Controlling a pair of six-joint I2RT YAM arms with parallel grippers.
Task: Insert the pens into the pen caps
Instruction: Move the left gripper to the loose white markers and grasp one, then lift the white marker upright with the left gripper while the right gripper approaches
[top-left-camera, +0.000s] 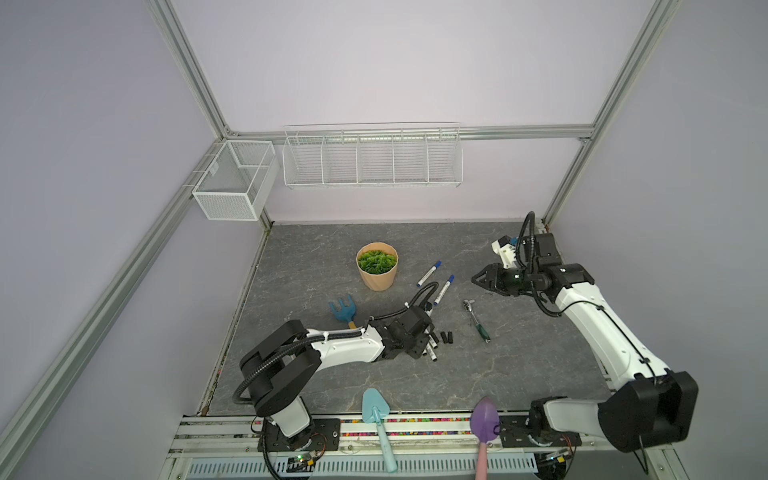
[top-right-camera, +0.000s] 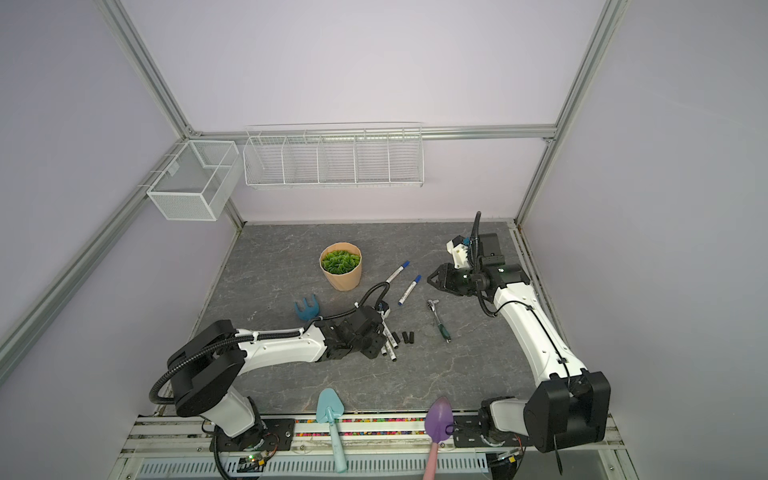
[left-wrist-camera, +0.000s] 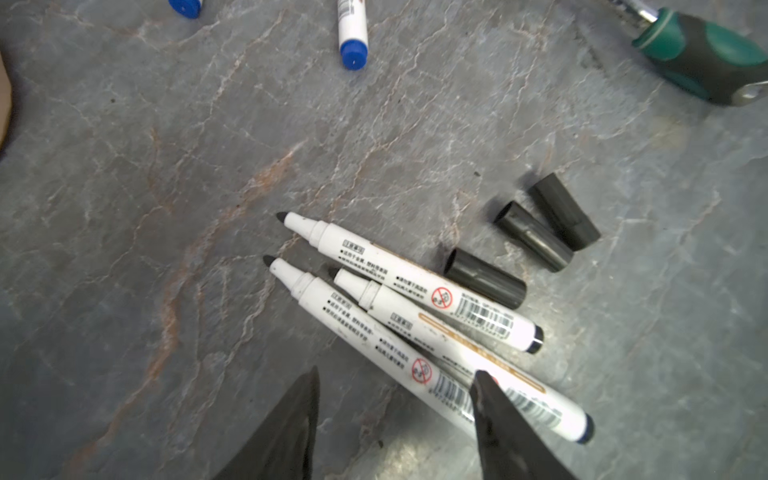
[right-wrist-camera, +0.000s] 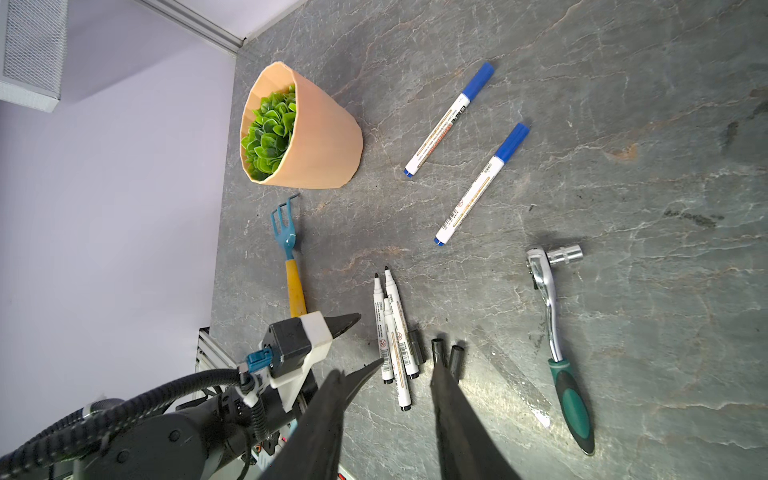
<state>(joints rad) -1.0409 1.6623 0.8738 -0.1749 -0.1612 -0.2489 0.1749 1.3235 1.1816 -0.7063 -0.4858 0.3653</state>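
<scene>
Two blue pens (right-wrist-camera: 451, 118) are capped; three black pens (left-wrist-camera: 415, 286) and caps (left-wrist-camera: 484, 278) are left mid-surface; left gripper (left-wrist-camera: 395, 370) and right gripper (right-wrist-camera: 386, 370) are parted, empty.

Three uncapped pens (left-wrist-camera: 399, 274) lie touching, with black caps (left-wrist-camera: 484, 279) crowding one side. The opposite side is bare desk (left-wrist-camera: 166, 249), unobstructed. Between caps and ratchet (right-wrist-camera: 552, 316), a clear gap lies open.

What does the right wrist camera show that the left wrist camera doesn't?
Right wrist only: the potted plant, the rake, the ratchet's metal head, and the blue caps seated on two pens. Left wrist only: no new object, just the barcodes on the barrels close up. Both: three uncapped pens lying together, three black caps beside them, and the ratchet's green handle.
</scene>
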